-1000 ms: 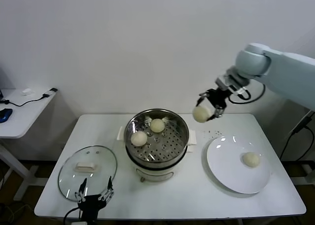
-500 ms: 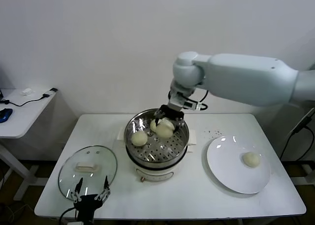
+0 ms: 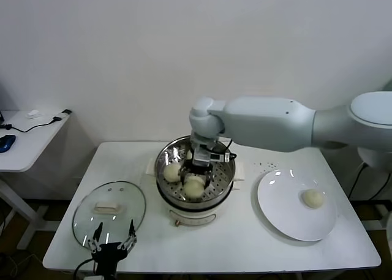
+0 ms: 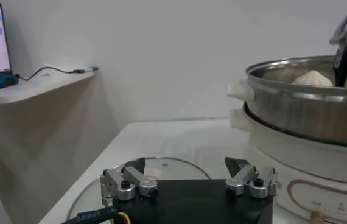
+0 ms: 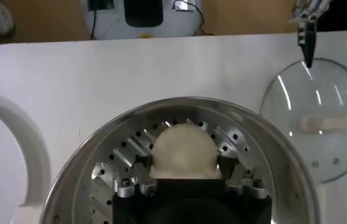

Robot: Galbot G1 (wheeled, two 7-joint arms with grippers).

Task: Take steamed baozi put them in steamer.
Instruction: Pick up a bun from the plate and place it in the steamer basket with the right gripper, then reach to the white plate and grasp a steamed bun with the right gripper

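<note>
The steamer (image 3: 224, 172) stands mid-table, a shiny perforated basket on a cream pot base. My right gripper (image 3: 195, 181) reaches down into it, shut on a steamed baozi (image 3: 195, 187) low near the basket's front. In the right wrist view that baozi (image 5: 182, 150) fills the space between the fingers (image 5: 138, 175), above the holed floor. Another baozi (image 3: 172, 171) lies at the basket's left side. One more baozi (image 3: 313, 198) rests on the white plate (image 3: 275, 214). My left gripper (image 3: 112, 244) hangs open at the table's front left edge, holding nothing.
A glass lid (image 3: 126, 214) with a white knob lies flat at the front left, just beyond the left gripper (image 4: 187, 168). The steamer (image 4: 301, 112) rises to that gripper's right. A side table (image 3: 27, 139) with cables stands off to the left.
The right arm has swung from above the plate side across to the steamer and lowered the baozi into the basket's front part. The left gripper has stayed put.
</note>
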